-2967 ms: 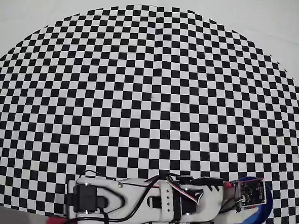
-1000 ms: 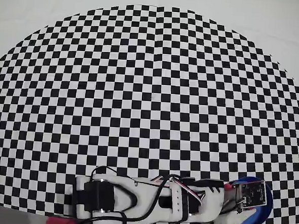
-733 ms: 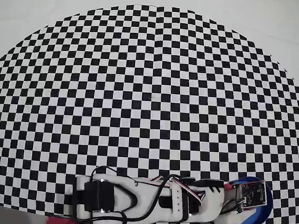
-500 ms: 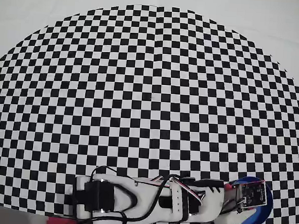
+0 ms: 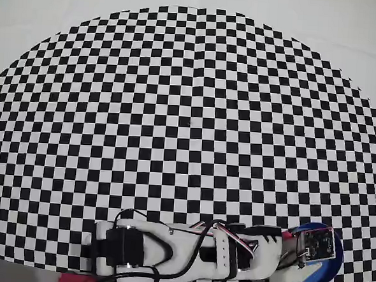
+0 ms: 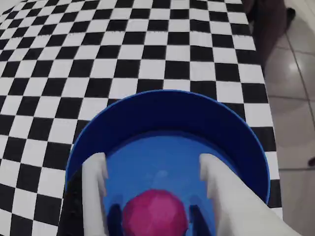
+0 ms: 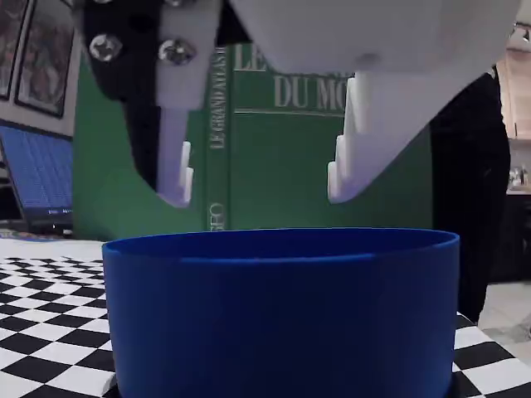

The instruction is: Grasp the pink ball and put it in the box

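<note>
Small, smooth magenta-pink ball (image 6: 154, 213) lying on the floor of the round, bright blue box (image 6: 172, 115), between and below the white fingers (image 6: 96, 182) of the gripper (image 7: 259, 186). Jaws spread wide, above the rim, clear of the ball. Checkered surface (image 5: 189, 115) underneath.

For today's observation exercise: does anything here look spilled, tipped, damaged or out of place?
Nothing stands out. The box sits upright on the checkered mat, the pink ball lies inside it, and the gripper hangs open just above the rim.
</note>
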### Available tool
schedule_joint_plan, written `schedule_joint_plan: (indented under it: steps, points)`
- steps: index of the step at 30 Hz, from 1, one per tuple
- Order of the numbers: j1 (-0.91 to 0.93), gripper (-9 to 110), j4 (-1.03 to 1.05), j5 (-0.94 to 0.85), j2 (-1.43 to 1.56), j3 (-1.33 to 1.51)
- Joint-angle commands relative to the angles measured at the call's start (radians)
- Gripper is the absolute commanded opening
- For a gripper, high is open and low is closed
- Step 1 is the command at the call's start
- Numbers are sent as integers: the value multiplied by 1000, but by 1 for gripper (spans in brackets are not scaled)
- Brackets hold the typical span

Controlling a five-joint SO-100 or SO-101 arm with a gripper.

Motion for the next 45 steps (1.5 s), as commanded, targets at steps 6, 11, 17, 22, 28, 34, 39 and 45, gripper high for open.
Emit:
schedule_joint_plan:
  steps: [6, 11, 17, 22, 28, 34, 39, 45]
  points:
    - [3, 22, -21, -8, 6, -46]
    - [-3, 22, -21, 3, 15, -87]
    - [-29, 21, -2, 83, 43, -186]
    - [-103, 21, 75, 296, 91, -296]
    - [-273, 20, 94, 666, 198, -314]
    - [-532, 0, 193, 956, 337, -310]
    - [-762, 0, 353, 1173, 456, -310]
    - [-1054, 0, 446, 1312, 609, -204]
